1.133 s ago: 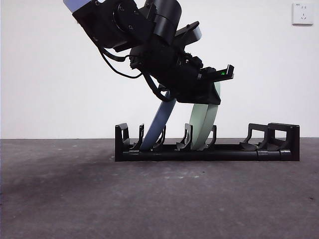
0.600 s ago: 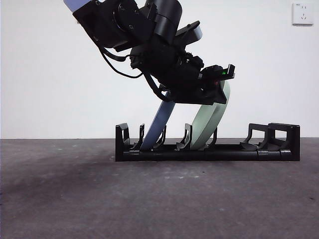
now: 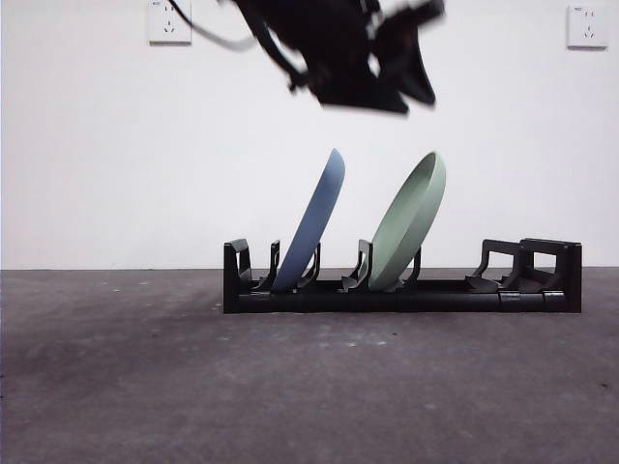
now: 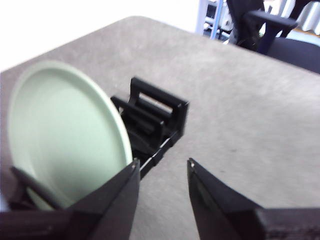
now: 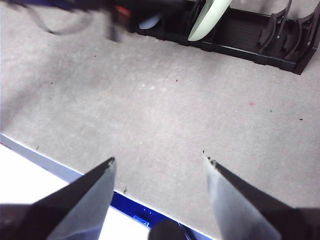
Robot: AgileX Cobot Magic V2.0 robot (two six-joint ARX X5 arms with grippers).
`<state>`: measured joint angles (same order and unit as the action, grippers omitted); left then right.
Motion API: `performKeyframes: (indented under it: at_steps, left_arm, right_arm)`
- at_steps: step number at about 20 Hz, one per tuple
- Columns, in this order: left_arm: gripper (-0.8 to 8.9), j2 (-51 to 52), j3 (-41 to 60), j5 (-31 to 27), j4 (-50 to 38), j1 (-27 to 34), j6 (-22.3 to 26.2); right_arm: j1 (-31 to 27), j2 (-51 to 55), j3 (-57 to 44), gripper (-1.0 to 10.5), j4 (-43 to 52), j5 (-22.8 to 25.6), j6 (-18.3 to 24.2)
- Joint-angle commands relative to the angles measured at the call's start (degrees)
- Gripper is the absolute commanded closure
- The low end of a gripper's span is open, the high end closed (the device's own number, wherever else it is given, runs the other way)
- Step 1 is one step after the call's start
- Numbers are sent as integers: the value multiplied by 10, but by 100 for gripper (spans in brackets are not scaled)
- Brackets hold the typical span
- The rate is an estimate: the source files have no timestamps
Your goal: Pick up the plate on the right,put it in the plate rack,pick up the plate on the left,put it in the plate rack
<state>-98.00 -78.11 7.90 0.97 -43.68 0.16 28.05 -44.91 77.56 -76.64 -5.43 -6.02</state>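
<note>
The black plate rack (image 3: 401, 300) lies across the table. A blue plate (image 3: 311, 224) leans in a slot near its left end. A light green plate (image 3: 411, 224) leans in a middle slot, tilted to the right. My left gripper (image 3: 411, 58) hangs high above the plates, touching neither. In the left wrist view this gripper (image 4: 163, 162) is open and empty, with the green plate (image 4: 65, 130) and the rack (image 4: 155, 107) below it. My right gripper (image 5: 159, 160) is open over bare table, well away from the rack (image 5: 250, 37).
The rack's right-end slots (image 3: 527, 261) hold nothing. Two wall outlets (image 3: 170, 19) (image 3: 587, 26) sit high on the white wall. The table's near edge (image 5: 135, 207) lies under the right gripper. A chair (image 4: 260, 25) stands beyond the table.
The left gripper has let go of the green plate and risen well above the rack. The green plate now leans on its own, tilted further right.
</note>
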Motion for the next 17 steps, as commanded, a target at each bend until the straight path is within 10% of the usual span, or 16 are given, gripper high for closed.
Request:
performKeyframes:
  at_steps: [1, 17]
  left_arm:
    - [651, 71, 2, 1, 80, -3, 0]
    - [658, 452, 2, 1, 554, -7, 0]
  right_arm:
    - [1, 2, -5, 645, 3, -2, 7]
    - [1, 1, -5, 671, -2, -57, 28]
